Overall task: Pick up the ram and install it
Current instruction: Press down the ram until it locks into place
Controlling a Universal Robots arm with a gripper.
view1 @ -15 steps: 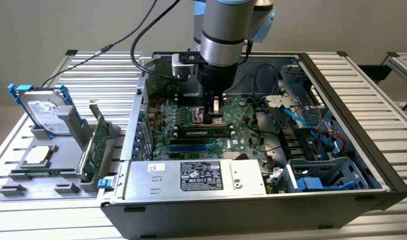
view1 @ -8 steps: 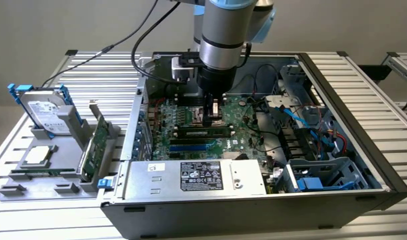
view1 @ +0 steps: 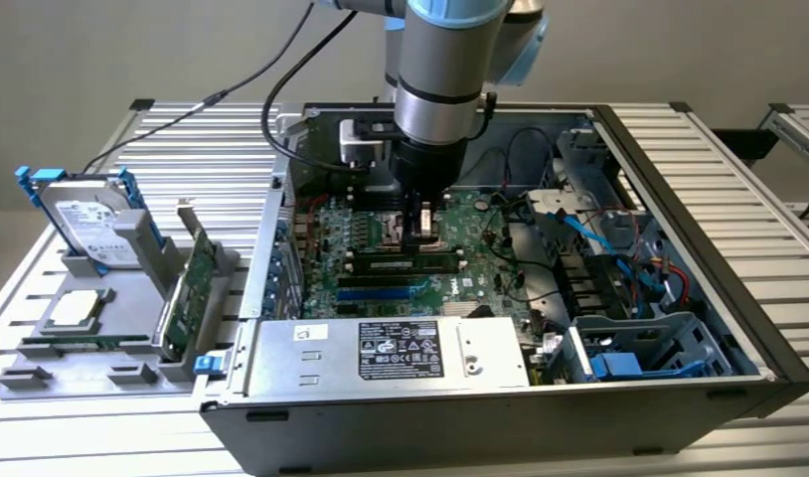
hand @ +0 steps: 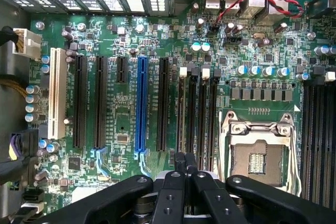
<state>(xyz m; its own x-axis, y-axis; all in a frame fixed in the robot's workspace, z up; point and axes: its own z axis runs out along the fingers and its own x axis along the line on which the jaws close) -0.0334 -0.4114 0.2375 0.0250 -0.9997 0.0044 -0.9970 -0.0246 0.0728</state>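
Observation:
The ram (view1: 404,263), a long narrow stick with dark chips, stands on edge in a slot of the green motherboard (view1: 358,224) inside the open computer case. My gripper (view1: 424,231) points straight down just above and behind the ram, fingers shut with nothing between them. In the wrist view the shut gripper (hand: 184,160) hangs over the black memory slots (hand: 202,119) beside the empty CPU socket (hand: 257,153). I cannot tell the ram's top edge from the slots there.
A grey fixture (view1: 133,328) at the exterior view's left holds a silver hard drive (view1: 93,224), a green expansion card (view1: 193,283) and a small square chip (view1: 74,310). The power supply (view1: 392,353) fills the case front. Drive cages and cables (view1: 617,268) crowd the right.

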